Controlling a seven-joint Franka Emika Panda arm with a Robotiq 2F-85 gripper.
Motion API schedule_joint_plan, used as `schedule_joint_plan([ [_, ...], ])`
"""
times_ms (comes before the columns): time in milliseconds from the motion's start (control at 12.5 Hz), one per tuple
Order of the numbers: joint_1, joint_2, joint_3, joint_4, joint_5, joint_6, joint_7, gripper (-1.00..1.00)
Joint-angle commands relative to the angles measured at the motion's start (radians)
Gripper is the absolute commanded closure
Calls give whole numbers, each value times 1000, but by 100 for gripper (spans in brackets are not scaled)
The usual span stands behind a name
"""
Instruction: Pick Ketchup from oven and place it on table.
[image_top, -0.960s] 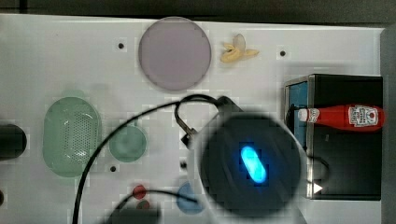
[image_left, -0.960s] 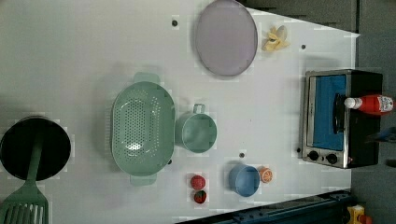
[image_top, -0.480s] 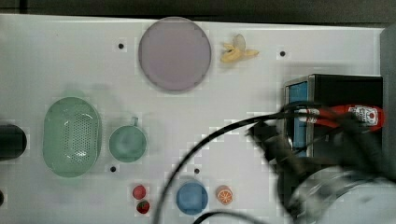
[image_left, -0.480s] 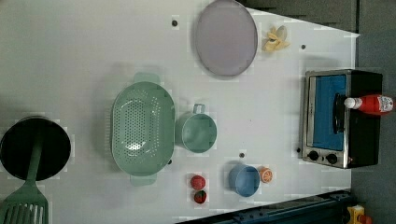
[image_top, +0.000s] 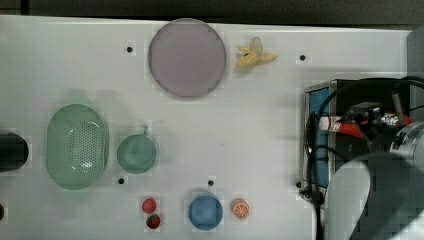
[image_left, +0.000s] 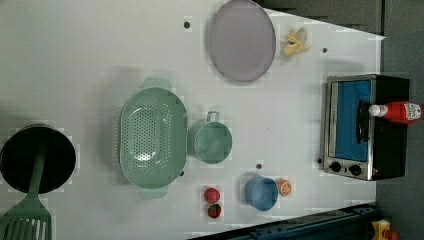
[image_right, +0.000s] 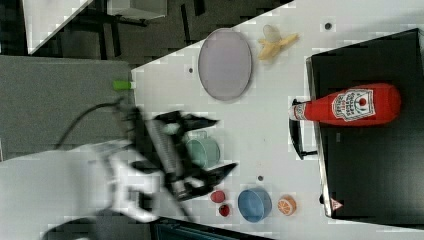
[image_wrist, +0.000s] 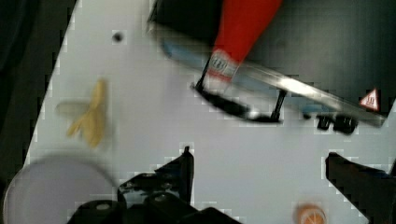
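Wrist view: ketchup (image_wrist: 243, 25) lies on oven (image_wrist: 327, 42), beyond wide-open, empty tool (image_wrist: 261, 172).

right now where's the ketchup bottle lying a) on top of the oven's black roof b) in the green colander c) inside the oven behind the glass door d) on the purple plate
a: the ketchup lies on its side on the oven's black top, white cap poking past the front edge above the door handle; the left view shows the same.

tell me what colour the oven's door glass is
Blue; the oven door glass shows best in the left view.
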Motion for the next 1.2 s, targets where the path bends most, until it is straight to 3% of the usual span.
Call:
schedule_joint_plan([
  [80,5,49,-62,5,14,77,38,-100],
  [480,1,243,-158,69,28,195,38,-100],
  [960,-41,443,-204,115,263,290,38,-100],
  [1200,-57,503,-204,116,275,326,38,-100],
])
